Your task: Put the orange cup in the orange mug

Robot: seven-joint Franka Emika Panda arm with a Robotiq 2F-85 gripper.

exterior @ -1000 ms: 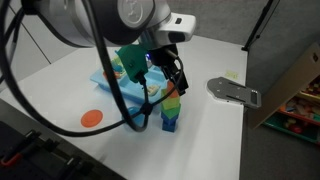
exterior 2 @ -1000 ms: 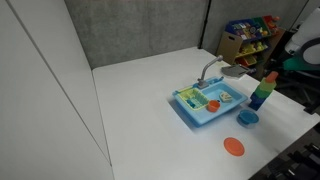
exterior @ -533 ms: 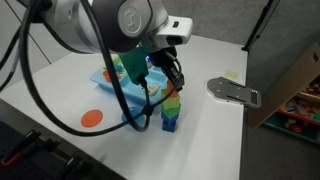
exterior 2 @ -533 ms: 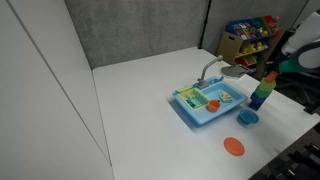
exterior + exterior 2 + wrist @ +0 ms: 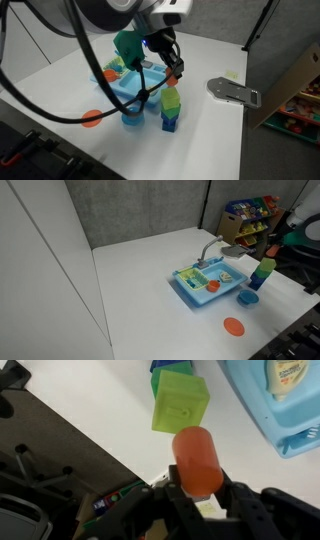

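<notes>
My gripper point(image 5: 198, 487) is shut on the orange cup point(image 5: 197, 458), which stands between its black fingers point(image 5: 173, 488). In both exterior views the orange cup point(image 5: 173, 68) point(image 5: 270, 252) hangs just above a stack of green blocks point(image 5: 171, 99) on blue ones. From the wrist, a green block point(image 5: 180, 402) lies straight below the held cup. A small orange thing point(image 5: 213, 285) in the blue toy sink point(image 5: 190, 292) looks like the orange mug. It is too small to be sure.
A flat orange plate point(image 5: 91, 118) point(image 5: 233, 327) and a loose blue cup point(image 5: 133, 119) point(image 5: 247, 298) lie on the white table in front of the sink. A grey flat object point(image 5: 233, 91) sits near the table's edge. A shelf of toys point(image 5: 248, 218) stands behind.
The gripper closed on the orange cup on top of the stack and lifted it clear of the green blocks. The stack stayed in place.
</notes>
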